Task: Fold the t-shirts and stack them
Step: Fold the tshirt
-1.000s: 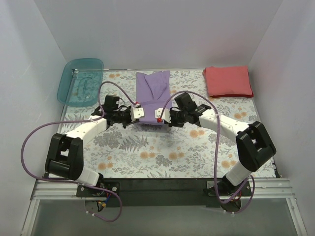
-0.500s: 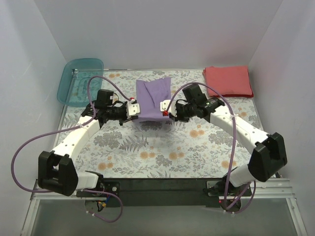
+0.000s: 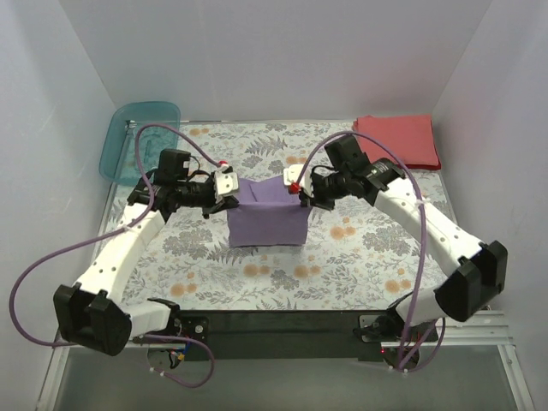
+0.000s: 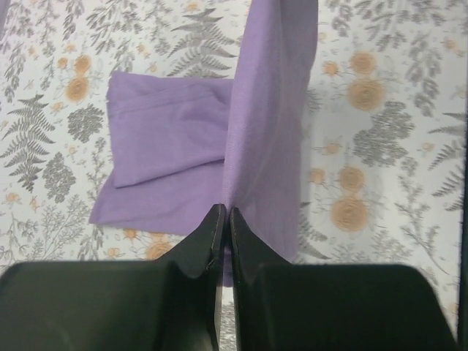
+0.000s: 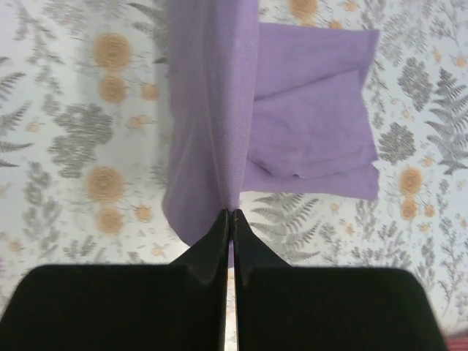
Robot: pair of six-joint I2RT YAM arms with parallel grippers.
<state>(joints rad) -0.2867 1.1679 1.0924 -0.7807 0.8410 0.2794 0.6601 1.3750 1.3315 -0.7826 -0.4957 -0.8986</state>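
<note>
The lavender-purple t-shirt (image 3: 267,216) hangs in mid-table, lifted at its top corners. My left gripper (image 3: 228,187) is shut on the upper left corner, my right gripper (image 3: 297,190) shut on the upper right one. In the left wrist view the cloth (image 4: 267,131) rises from the closed jaws, with the folded lower part (image 4: 168,157) lying on the mat. The right wrist view shows the same: pinched cloth (image 5: 212,110) and the folded part (image 5: 314,117) flat on the mat. The coral-red t-shirt (image 3: 399,140) lies folded at the back right corner.
A teal translucent bin (image 3: 137,145) leans at the back left corner. The floral mat (image 3: 282,274) covers the table. White walls close in the back and both sides. Purple cables loop beside each arm.
Both grippers carried the purple shirt's near edge up and toward the front, then lifted; the cloth now hangs as a raised panel instead of lying long on the mat.
</note>
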